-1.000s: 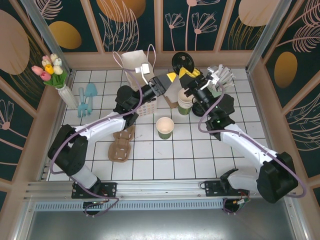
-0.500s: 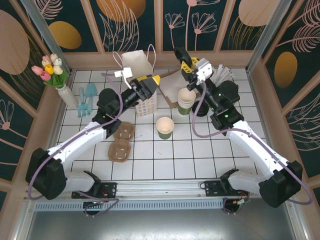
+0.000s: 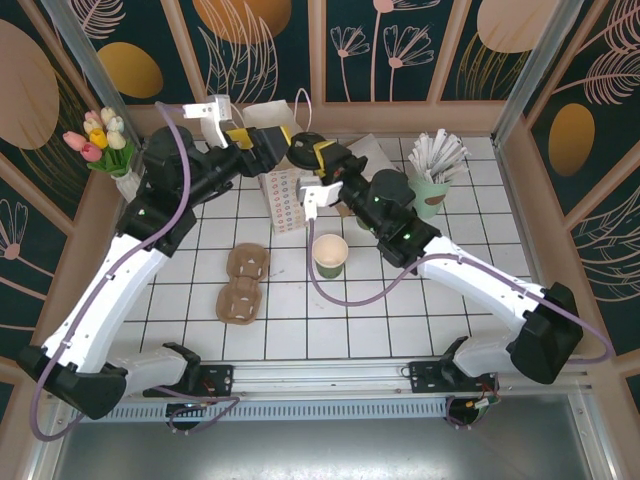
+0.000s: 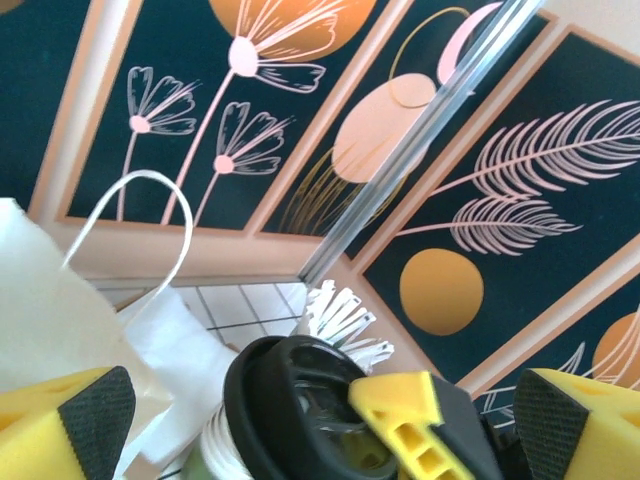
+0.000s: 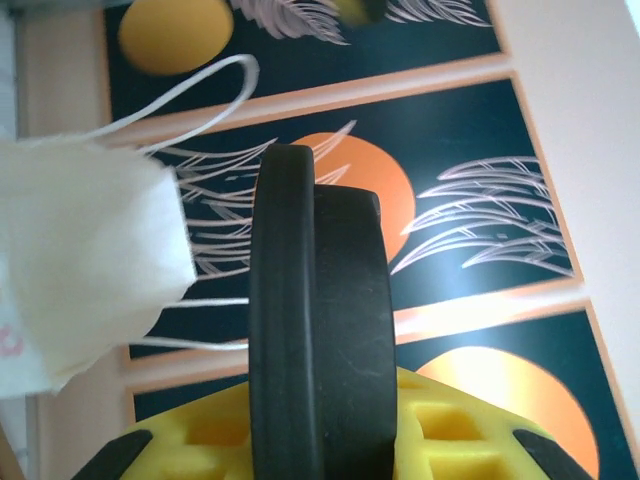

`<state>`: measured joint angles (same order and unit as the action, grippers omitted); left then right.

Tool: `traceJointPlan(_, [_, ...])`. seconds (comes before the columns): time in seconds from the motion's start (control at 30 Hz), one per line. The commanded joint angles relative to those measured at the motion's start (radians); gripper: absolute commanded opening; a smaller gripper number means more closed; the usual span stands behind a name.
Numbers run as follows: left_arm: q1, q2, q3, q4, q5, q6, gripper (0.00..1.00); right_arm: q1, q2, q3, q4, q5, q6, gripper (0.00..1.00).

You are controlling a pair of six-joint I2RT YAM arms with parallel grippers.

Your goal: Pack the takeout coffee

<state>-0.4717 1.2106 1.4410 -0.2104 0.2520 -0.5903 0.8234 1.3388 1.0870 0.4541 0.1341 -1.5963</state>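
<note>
Pinching a round black plastic lid (image 3: 305, 139) by its rim in the right tool (image 3: 316, 148), between yellow ribbed fingers (image 4: 410, 440) pressing on its two flat faces. Holding it raised off the bench (image 3: 330, 320), just to the right of the open top of a white paper bag (image 3: 285, 200). Showing smooth, faintly scuffed matt plastic in the right wrist view: a thin outer rim and a thicker raised step beside it. Standing on edge there, flat faces turning left and right, axis lying sideways rather than upright. Appearing as a tilted oval from overhead, neither face lying level. Showing a hollow, ringed face toward the left wrist camera.

Spreading the left tool (image 4: 325, 420) wide near the bag's top, yellow wedge-shaped fingers ending in black grainy pads (image 4: 95, 415), one at each side of the lid in the left wrist view and both apart from it.

Noting a small dark green paper cup (image 3: 330, 255) resting upright on the white square tiles near the middle of the bench, in front of the bag and apart from it. Pointing its open mouth straight up, long axis vertical, cream lining showing inside.

Noting crisp creased paper on the bag, thin looping cord handles, small pink marks printed on the front. Noting one brown moulded pulp tray with two joined wells lying flat left of the cup, and a mint green holder (image 3: 430, 192) bristling with white wrapped sticks at the back right.
</note>
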Motion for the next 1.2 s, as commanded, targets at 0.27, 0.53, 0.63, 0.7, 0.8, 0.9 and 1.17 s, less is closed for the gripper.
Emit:
traceJointPlan(0.27, [0.021,0.158,0.321,-0.615,0.015,0.185,0.97,-0.020,-0.064,-0.141,0.147,-0.178,-0.512,0.02])
traceJointPlan(0.53, [0.021,0.272,0.437,-0.853,0.162,0.327,0.86,-0.053,-0.107,-0.175,0.075,-0.348,-0.645,0.01])
traceJointPlan(0.63, [0.021,0.289,0.452,-0.878,0.166,0.341,0.83,-0.054,-0.114,-0.181,0.053,-0.385,-0.677,0.01])
traceJointPlan(0.7, [0.021,0.302,0.459,-0.887,0.191,0.340,0.77,-0.053,-0.114,-0.179,0.046,-0.397,-0.692,0.01])
traceJointPlan(0.8, [0.021,0.302,0.448,-0.879,0.220,0.327,0.72,-0.053,-0.111,-0.178,0.041,-0.402,-0.700,0.00])
traceJointPlan(0.9, [0.020,0.294,0.444,-0.873,0.216,0.316,0.65,-0.054,-0.106,-0.171,0.017,-0.394,-0.703,0.00])
traceJointPlan(1.17, [0.020,0.320,0.451,-0.870,0.214,0.277,0.51,-0.050,-0.081,-0.125,-0.070,-0.352,-0.699,0.01])
